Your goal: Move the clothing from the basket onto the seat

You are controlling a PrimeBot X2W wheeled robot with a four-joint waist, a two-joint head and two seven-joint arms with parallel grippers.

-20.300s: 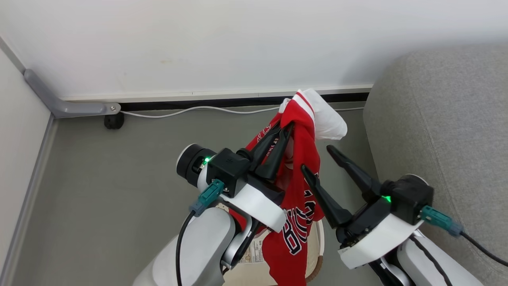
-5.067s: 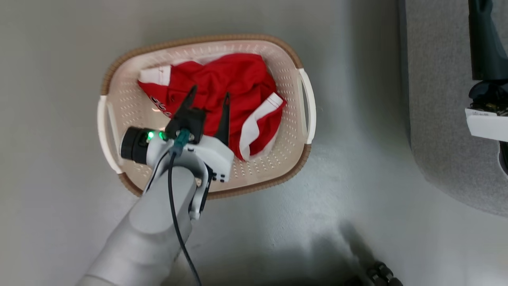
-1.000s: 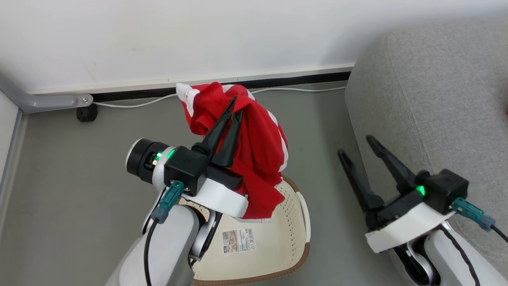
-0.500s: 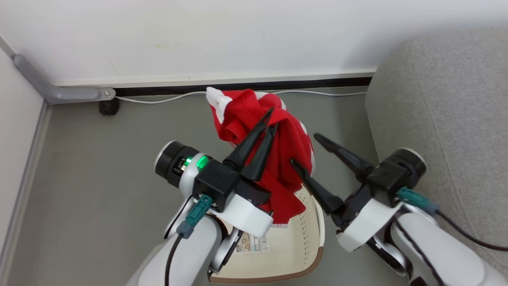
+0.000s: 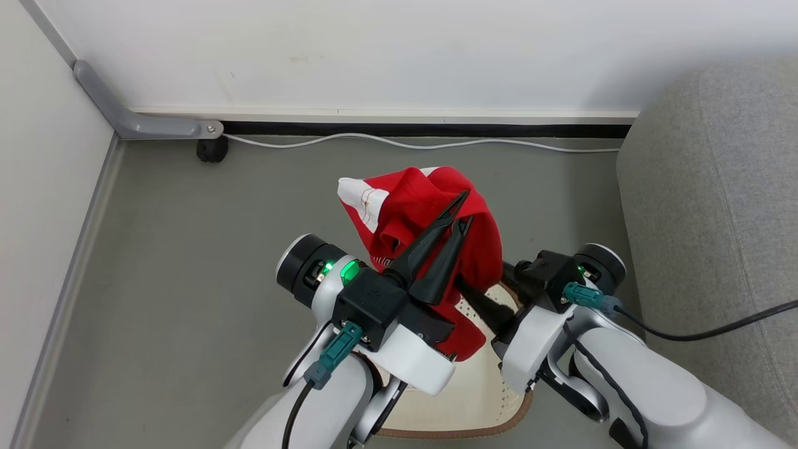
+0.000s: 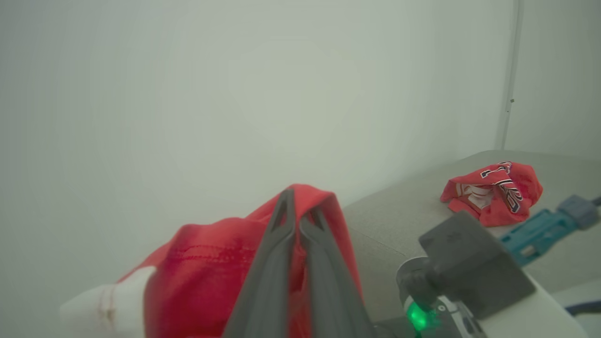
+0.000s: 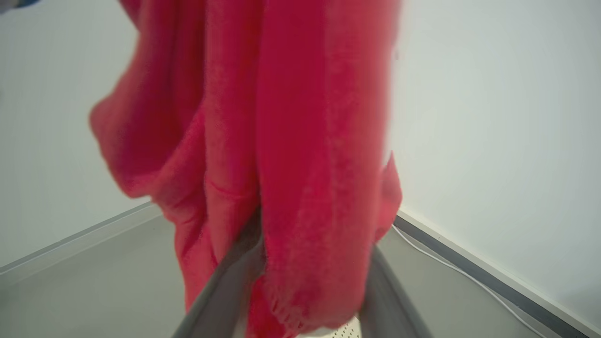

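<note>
The red garment (image 5: 430,206) hangs in the air above the basket (image 5: 475,399), pinched near its top between the closed fingers of the left end effector (image 5: 466,207). It has a white band at its upper left and falls in loose folds towards the basket. Five seconds ago it lay crumpled inside the basket.

Half a second ago the right end effector (image 7: 307,281) stood clear of the cloth, on the sofa side of the basket, with both fingers in plain sight. It has now swung in above the basket, and its open fingers sit either side of the hanging cloth and are closing on it.

A second red jersey (image 6: 493,190) with dark lettering lies bunched on the grey sofa (image 5: 704,218), well away from the basket.

The head camera has also shifted, so the wall corner beyond the basket now takes up more of the picture.

In the head view the garment hides the right fingertips, and both arms cover most of the basket, leaving a patch of perforated wall and some brown rim. The small lettering on the held garment is too small to read. The right wrist view shows the cloth close up and blurred.
</note>
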